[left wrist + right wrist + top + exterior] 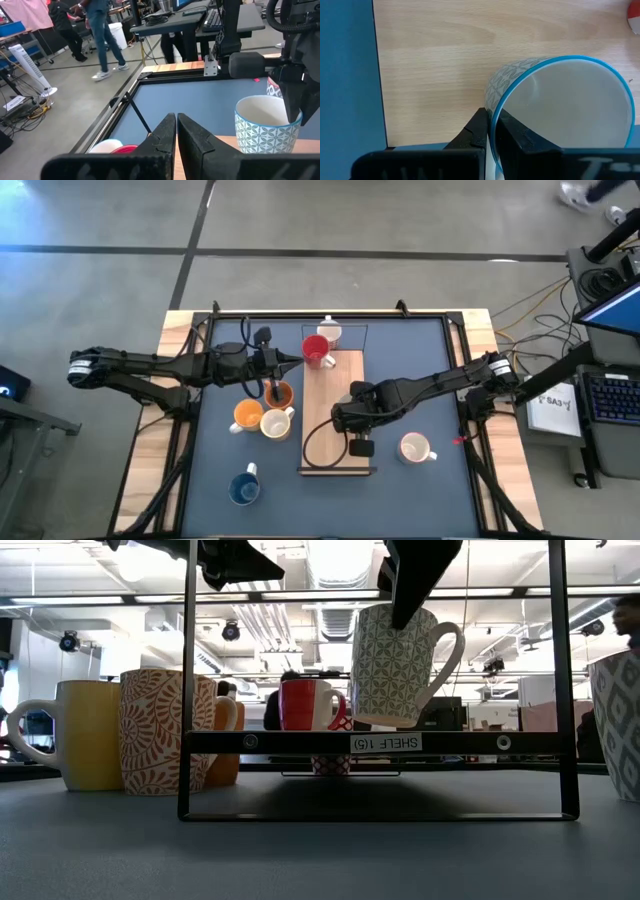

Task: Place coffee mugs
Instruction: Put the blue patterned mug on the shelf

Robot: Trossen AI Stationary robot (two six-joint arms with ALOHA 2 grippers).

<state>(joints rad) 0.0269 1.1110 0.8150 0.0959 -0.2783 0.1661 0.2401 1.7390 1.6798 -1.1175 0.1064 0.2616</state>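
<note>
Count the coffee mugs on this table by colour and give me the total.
Red ceramic mug: 1
Orange ceramic mugs: 2
Blue ceramic mug: 1
White or cream ceramic mugs: 4, counting the blue-rimmed patterned mug gripped by the right tool
Total: 8

Bright, even light comes from ceiling lamps (340, 560). A soft shadow lies under the shelf (380, 743). The near mat (300, 860) looks blurred.
</note>
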